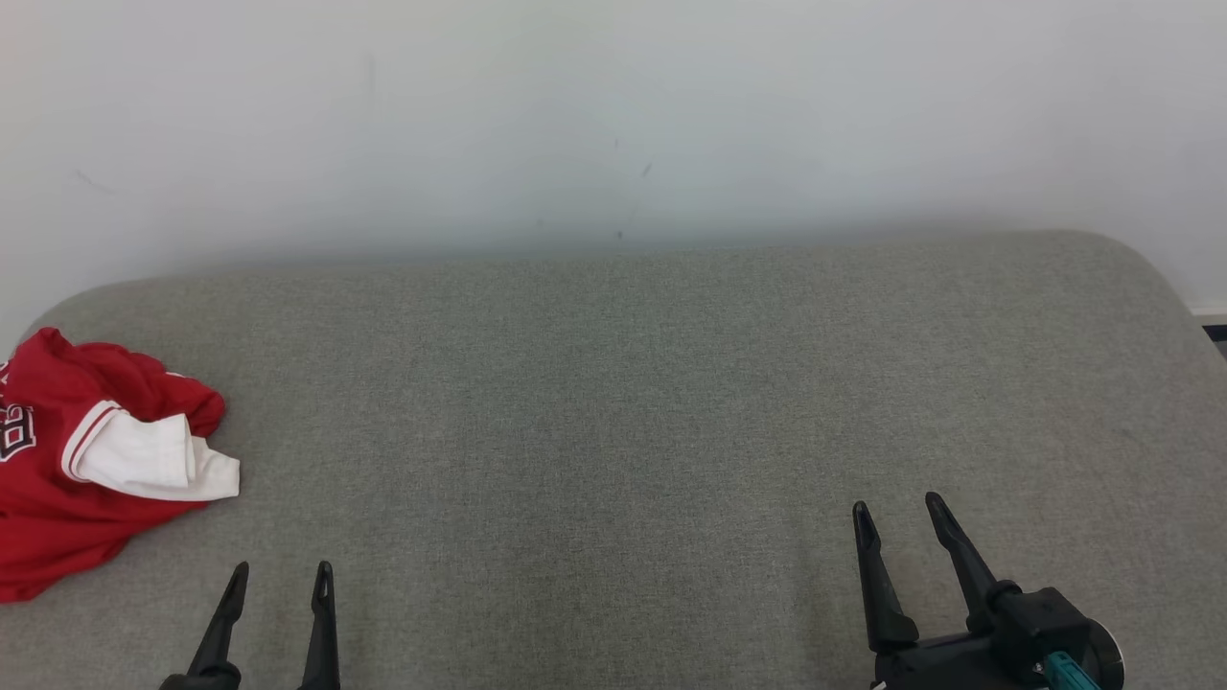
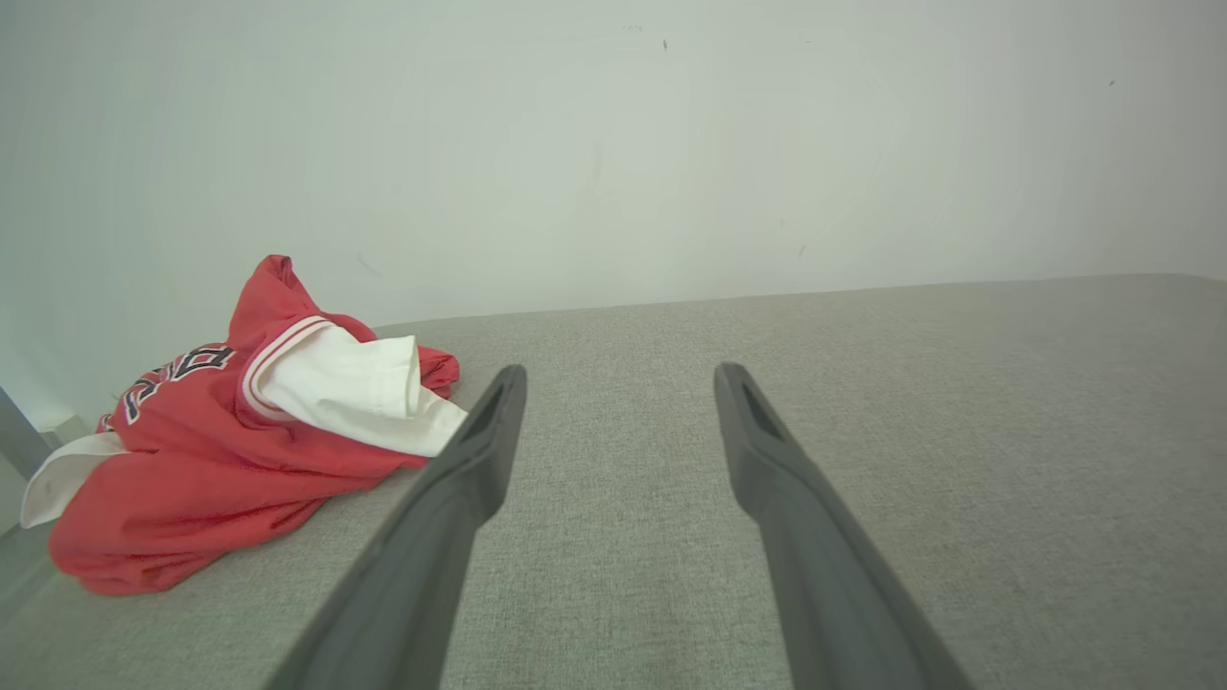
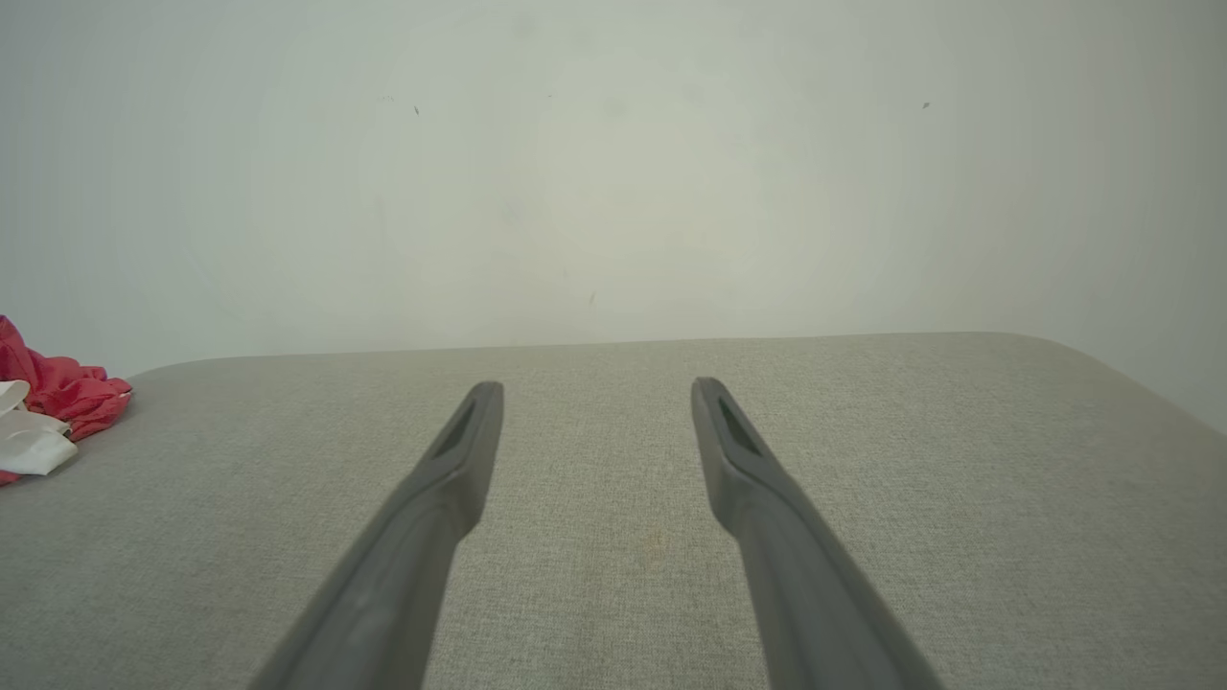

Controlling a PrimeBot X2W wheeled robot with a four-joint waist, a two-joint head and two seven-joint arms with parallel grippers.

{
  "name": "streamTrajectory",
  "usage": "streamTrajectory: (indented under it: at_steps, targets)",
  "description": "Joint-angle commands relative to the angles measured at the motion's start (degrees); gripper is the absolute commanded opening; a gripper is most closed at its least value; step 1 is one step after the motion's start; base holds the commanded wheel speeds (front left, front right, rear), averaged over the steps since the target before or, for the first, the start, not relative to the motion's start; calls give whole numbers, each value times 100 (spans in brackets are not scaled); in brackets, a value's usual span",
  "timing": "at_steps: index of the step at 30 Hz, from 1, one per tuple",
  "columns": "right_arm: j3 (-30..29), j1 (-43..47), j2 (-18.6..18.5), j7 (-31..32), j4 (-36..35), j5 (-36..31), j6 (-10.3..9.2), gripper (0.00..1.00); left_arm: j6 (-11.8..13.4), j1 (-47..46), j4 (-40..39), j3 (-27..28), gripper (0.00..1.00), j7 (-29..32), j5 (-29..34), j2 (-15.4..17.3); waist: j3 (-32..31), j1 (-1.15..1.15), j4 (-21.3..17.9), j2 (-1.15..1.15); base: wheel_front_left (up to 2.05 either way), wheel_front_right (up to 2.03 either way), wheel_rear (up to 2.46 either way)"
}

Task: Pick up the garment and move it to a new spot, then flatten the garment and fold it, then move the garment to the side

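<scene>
Surface: a grey woven fabric surface with rounded far corners [image 1: 613, 402] lies under both pairs of fingers and stretches beyond their tips.
Room: a plain pale wall with a few small dark marks [image 1: 613, 115] rises directly behind the surface's far edge, straight ahead of the fingertips.
Left gripper: the left gripper [image 1: 282, 570] has its two long dark fingers spread apart with nothing between them. They hover well above the surface.
Right gripper: the right gripper [image 1: 897, 504] is likewise parted and holds nothing. Its fingers point toward the wall.
Garment, place: the crumpled red jersey with white sleeves [image 1: 67, 479] lies on the surface, left of the left gripper's fingers and a little beyond their tips. It is apart from them and well apart from the right gripper.
Hidden or cut off: the head view's left edge cuts the jersey. The dark lettering on its front is only partly seen and cannot be read. The folds hide the collar and hem.
Pointing and long axis: the heap is bunched, so its long axis is hard to tell. In the head view it runs roughly near to far, about in line with the left fingers. One white sleeve lies across the top, with its free end toward the left gripper's side.
</scene>
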Motion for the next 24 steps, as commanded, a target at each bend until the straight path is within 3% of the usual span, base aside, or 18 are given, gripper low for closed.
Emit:
streamTrajectory:
  at_steps: [1, 24]
  targets:
    - [-20, 39, 5, -30, 17, -7, -12, 100, -13, 54, 23, -12, 100, -20, -64, 14, -5, 0, -3, 0, 0, 0, 0]
    - [-21, 14, 6, -18, 243, 164, -12, 100, -31, -45, 250, -46, 100, -20, -230, -3, 7, 0, 6, 0, 0, 0, 0]
